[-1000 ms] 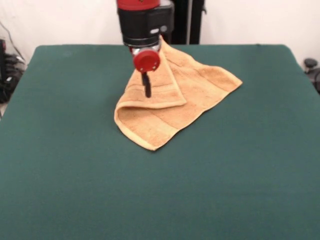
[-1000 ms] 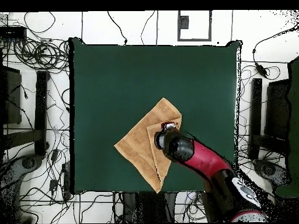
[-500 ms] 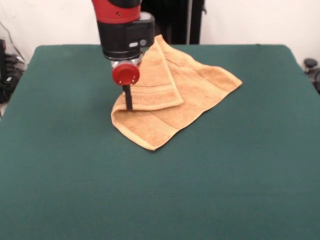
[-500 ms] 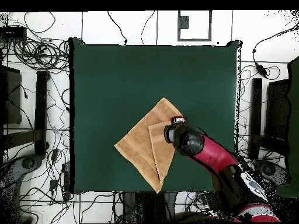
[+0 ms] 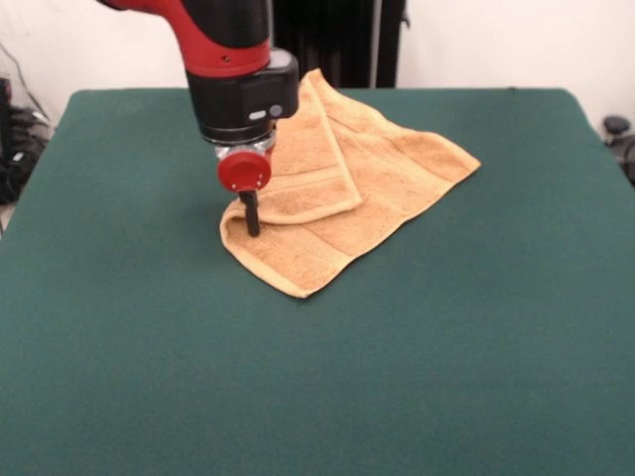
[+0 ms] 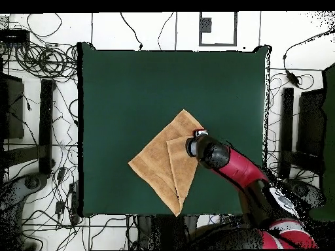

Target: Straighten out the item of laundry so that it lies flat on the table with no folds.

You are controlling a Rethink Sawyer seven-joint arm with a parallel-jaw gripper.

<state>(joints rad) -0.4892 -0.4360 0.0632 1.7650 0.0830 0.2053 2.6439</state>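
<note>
The orange-tan towel (image 5: pixel 389 188) lies on the far middle of the green table (image 5: pixel 446 347), a corner flap folded over its top and its left edge doubled under. In the overhead view the towel (image 6: pixel 156 163) lies as a diamond near the table's (image 6: pixel 144 85) bottom edge, the folded flap on its right half. My gripper (image 5: pixel 251 226) hangs from the red and black arm with a red round knob on its front. Its dark tip is down at the towel's left folded edge. In the overhead view the gripper (image 6: pixel 195 142) is over the towel's right corner.
Cables, black stands and equipment (image 6: pixel 39 117) lie on the floor around the table. A black post (image 5: pixel 337 40) stands behind the table's far edge. The arm (image 6: pixel 242 173) comes in from the lower right in the overhead view.
My gripper has moved left in the front view, from over the folded flap to the towel's left edge, and has come lower. The towel's shape has hardly changed.
</note>
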